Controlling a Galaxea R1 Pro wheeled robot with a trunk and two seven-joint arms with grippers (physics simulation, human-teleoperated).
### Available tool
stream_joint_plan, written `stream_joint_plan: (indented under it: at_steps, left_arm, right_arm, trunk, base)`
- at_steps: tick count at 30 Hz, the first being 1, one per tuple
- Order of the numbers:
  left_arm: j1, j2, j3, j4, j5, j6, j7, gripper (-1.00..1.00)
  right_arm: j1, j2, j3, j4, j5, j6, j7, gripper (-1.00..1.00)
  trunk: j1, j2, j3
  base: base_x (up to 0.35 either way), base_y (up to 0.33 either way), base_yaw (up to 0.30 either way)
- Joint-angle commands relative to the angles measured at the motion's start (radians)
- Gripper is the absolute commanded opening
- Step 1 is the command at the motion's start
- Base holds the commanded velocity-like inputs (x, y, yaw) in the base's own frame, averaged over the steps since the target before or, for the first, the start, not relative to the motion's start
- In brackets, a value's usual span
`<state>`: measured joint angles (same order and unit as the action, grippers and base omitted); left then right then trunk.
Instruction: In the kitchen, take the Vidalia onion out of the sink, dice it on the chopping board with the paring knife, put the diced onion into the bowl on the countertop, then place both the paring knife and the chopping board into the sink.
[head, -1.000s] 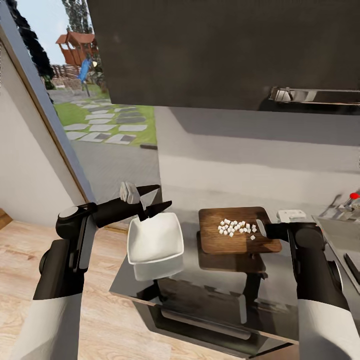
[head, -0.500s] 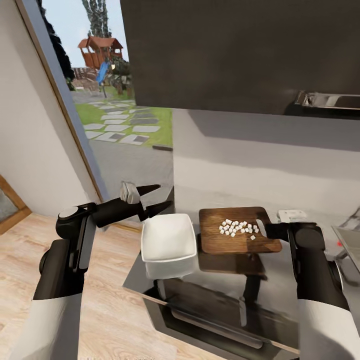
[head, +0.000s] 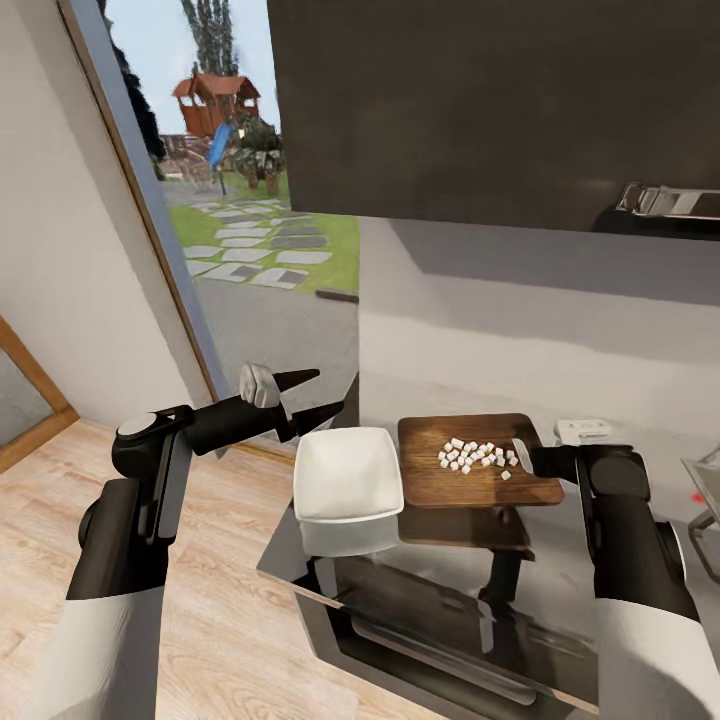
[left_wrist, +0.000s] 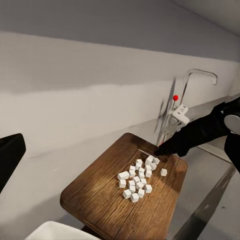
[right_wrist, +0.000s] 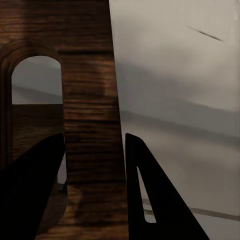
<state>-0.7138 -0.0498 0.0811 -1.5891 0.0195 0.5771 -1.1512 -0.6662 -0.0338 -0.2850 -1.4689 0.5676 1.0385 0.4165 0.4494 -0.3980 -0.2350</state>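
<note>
Dicing's done — small white onion cubes (head: 475, 456) sit on the dark brown wooden chopping board (head: 470, 480), which the right hand (head: 527, 459) is clamped onto at its slot end. Left hand (head: 318, 392) hangs open and empty just behind the white squarish bowl (head: 345, 478) — still unfilled. Sink steps remain.
</note>
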Motion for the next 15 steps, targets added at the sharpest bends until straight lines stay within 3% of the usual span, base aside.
stream_joint_plan:
  at_steps: [1, 15]
  left_arm:
    - [-0.001, -0.001, 0.002, 0.000, 0.002, 0.010, -0.004, 1.00]
    - [-0.001, -0.002, 0.002, 0.000, 0.002, 0.010, -0.004, 1.00]
  right_arm:
    - [-0.001, 0.000, 0.000, -0.001, 0.009, 0.003, 0.010, -1.00]
    - [-0.001, 0.000, 0.000, -0.002, 0.009, 0.003, 0.010, -1.00]
  trunk:
    - [0.001, -0.002, -0.002]
    - [0.001, -0.002, -0.002]
  base:
    - [0.000, 0.000, 0.000]
    - [0.000, 0.000, 0.000]
